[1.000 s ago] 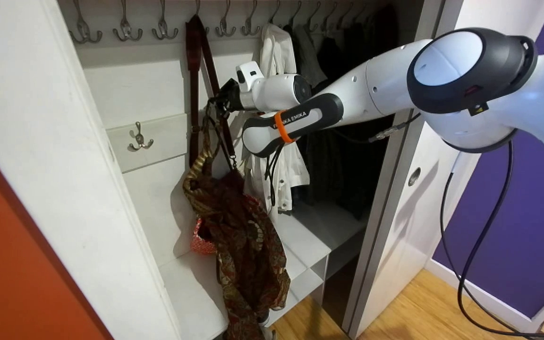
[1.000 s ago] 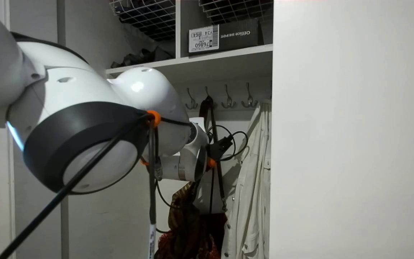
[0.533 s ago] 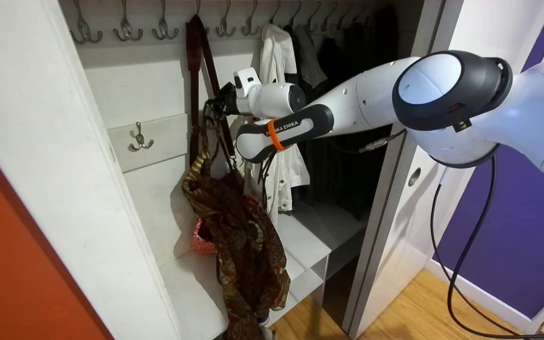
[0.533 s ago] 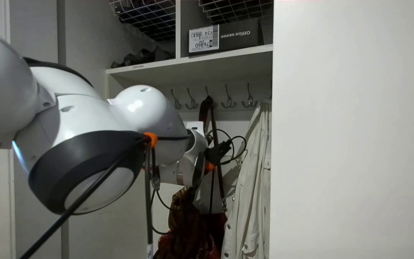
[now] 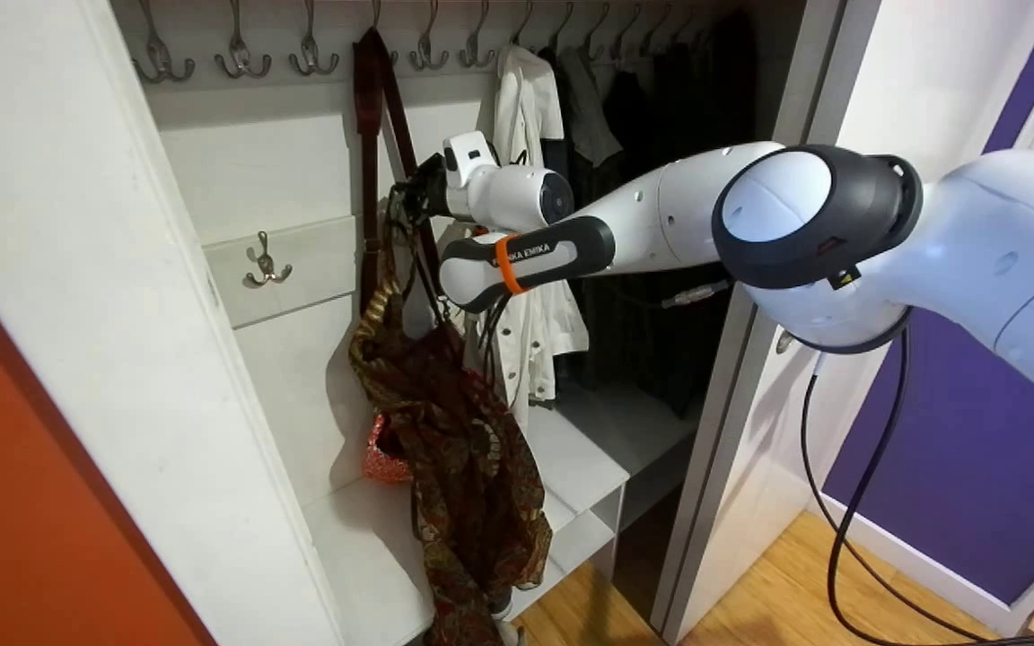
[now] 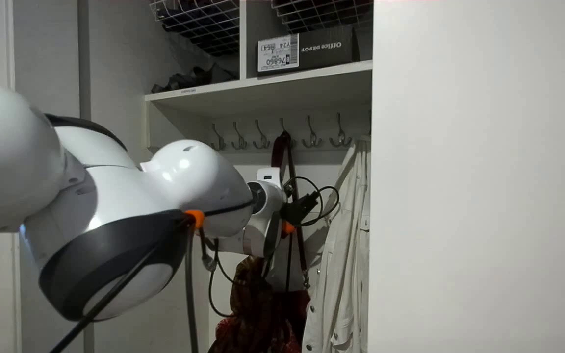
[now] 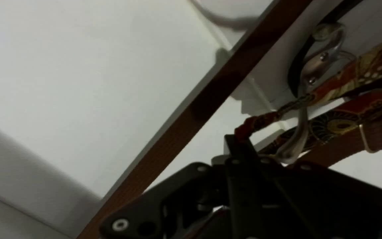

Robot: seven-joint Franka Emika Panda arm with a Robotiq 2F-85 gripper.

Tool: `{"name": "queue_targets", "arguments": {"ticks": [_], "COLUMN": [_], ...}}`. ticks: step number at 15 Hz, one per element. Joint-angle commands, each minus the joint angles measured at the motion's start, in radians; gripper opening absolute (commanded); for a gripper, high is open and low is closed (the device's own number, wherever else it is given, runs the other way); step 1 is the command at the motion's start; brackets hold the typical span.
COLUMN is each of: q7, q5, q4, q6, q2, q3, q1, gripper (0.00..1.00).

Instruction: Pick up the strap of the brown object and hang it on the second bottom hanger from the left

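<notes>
The brown object, a mottled brown and tan bag (image 5: 472,467), hangs down over the bench in an exterior view; part of it shows in the other exterior view (image 6: 250,304). Its thin strap (image 5: 387,260) runs up to my gripper (image 5: 405,197). In the wrist view my gripper (image 7: 239,142) is shut on the end of the reddish patterned strap (image 7: 260,121). A metal hook (image 7: 317,66) stands beside it; one strap length crosses in front of its prong, another passes behind. Whether the strap rests on the prong I cannot tell. This hook is hidden in both exterior views.
A long reddish-brown strap (image 5: 369,108) hangs from the upper hook row, close by the gripper; it also crosses the wrist view (image 7: 211,96). A lower hook (image 5: 267,260) is at the left. A white garment (image 5: 526,108) hangs just right of the gripper. A sliding door edge (image 5: 732,431) stands right.
The arm's elbow and forearm have come down and to the left in an exterior view. The gripper has hardly moved, with the strap still in it. The bag hardly moved.
</notes>
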Motion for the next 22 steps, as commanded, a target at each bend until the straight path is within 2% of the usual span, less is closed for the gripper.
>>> {"name": "queue_targets", "arguments": {"ticks": [1,3,4,5,7,12,15,16,18,22], "q7": [-0.03,-0.03,-0.032,-0.032,-0.029,-0.012,0.028,0.045,0.075,0.096], "q5": [0.014,0.018,0.022,0.028,0.034,0.03,0.027,0.027,0.012,0.012], "q4": [0.12,0.142,0.154,0.165,0.182,0.18,0.121,0.109,0.038,-0.114], "q6": [-0.006,-0.019,-0.026,-0.035,-0.054,-0.117,-0.191,-0.216,-0.256,-0.294], "q2": [0.062,0.072,0.078,0.082,0.086,0.038,-0.019,-0.033,-0.07,-0.121], "q3": [0.0,-0.005,-0.009,-0.013,-0.022,-0.088,-0.121,-0.132,-0.096,0.014], "q1": [0.039,0.045,0.05,0.054,0.062,0.056,0.03,0.027,-0.006,-0.083], "gripper": [0.01,0.01,0.27,0.29,0.41,0.76,0.98,0.99,1.0,1.0]}}
